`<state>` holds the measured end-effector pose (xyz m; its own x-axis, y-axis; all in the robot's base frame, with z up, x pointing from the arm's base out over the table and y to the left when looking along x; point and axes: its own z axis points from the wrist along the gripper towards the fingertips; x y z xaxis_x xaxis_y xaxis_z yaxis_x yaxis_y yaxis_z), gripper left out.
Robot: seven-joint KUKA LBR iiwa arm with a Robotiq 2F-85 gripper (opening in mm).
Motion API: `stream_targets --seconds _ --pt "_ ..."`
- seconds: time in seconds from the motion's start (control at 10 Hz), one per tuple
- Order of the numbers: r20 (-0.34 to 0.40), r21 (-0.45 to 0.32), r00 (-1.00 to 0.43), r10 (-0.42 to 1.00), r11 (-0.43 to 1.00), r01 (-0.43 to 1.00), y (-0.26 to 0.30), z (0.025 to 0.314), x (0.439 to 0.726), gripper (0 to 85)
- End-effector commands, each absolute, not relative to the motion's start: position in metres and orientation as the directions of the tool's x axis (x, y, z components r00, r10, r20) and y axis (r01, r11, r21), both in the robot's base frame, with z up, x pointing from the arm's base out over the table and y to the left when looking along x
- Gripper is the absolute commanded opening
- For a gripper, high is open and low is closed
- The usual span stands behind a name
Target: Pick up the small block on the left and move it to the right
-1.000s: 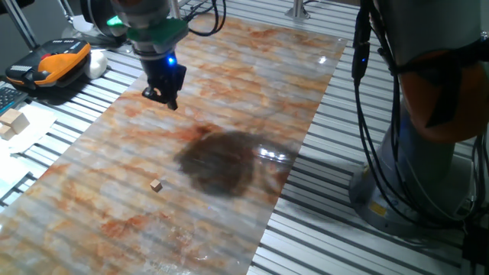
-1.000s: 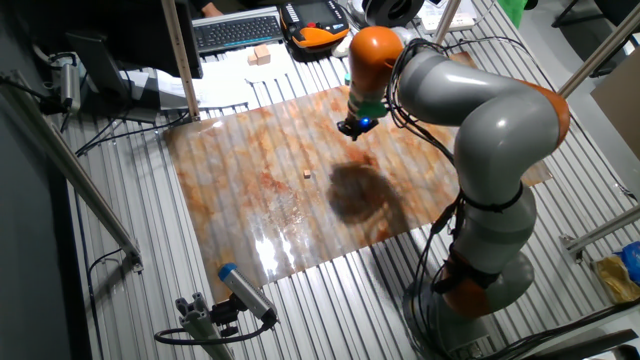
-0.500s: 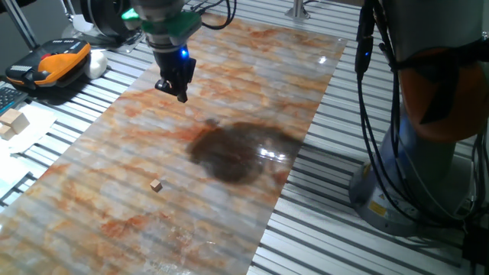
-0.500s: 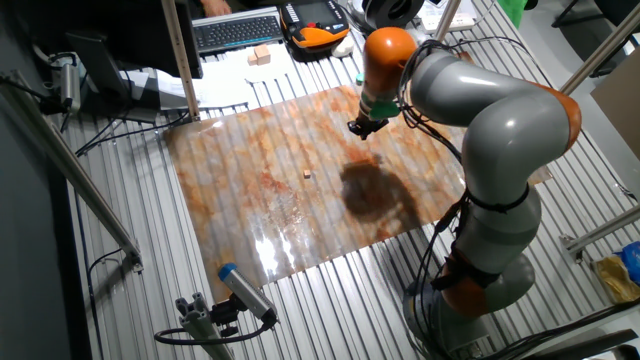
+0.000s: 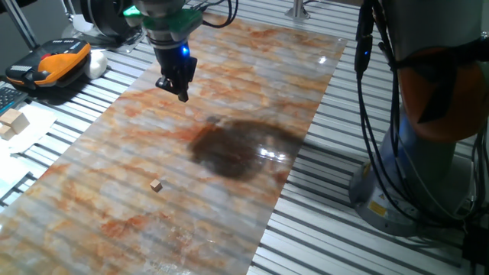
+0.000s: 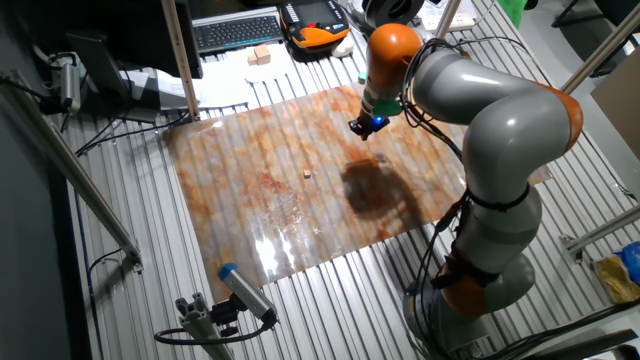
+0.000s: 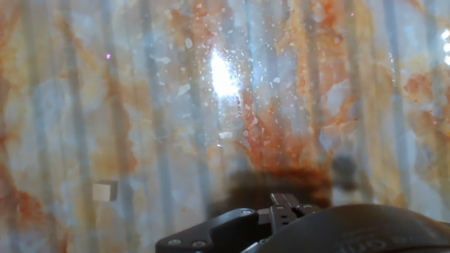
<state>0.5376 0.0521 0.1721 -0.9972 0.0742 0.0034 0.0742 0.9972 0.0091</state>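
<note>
Marbled sheet (image 5: 252,84), small block (image 5: 157,185) unmoved, fingers (image 5: 178,89) barely shifted, together, empty

Glossy marbled sheet (image 5: 229,114), ribbed metal table (image 5: 336,229), matt wood small block (image 5: 157,185)

Small block (image 5: 157,185): 1, lying on the marbled sheet (image 5: 252,84).
Marbled sheet: 1, spread over the table (image 5: 321,221).
Robot arm (image 6: 490,130): 1, bearing 1 tool (image 5: 176,90), above the marbled sheet.
Larger pale wooden blocks (image 5: 11,122): 2 in sight, on white paper (image 5: 23,141) beside the marbled sheet.
Keyboard (image 6: 237,30): 1, beyond the marbled sheet.
Orange-and-black handset (image 5: 55,63): 1, beside the marbled sheet.
</note>
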Motion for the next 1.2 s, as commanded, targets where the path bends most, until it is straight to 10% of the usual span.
stream_targets --seconds 0.0,1.1 --pt "0.003 0.009 -0.997 0.073 0.997 0.073 0.0515 0.1729 0.5364 0.0" --pt "-0.013 -0.011 -0.998 0.062 0.998 0.062 0.0465 0.1778 0.5298 0.0"
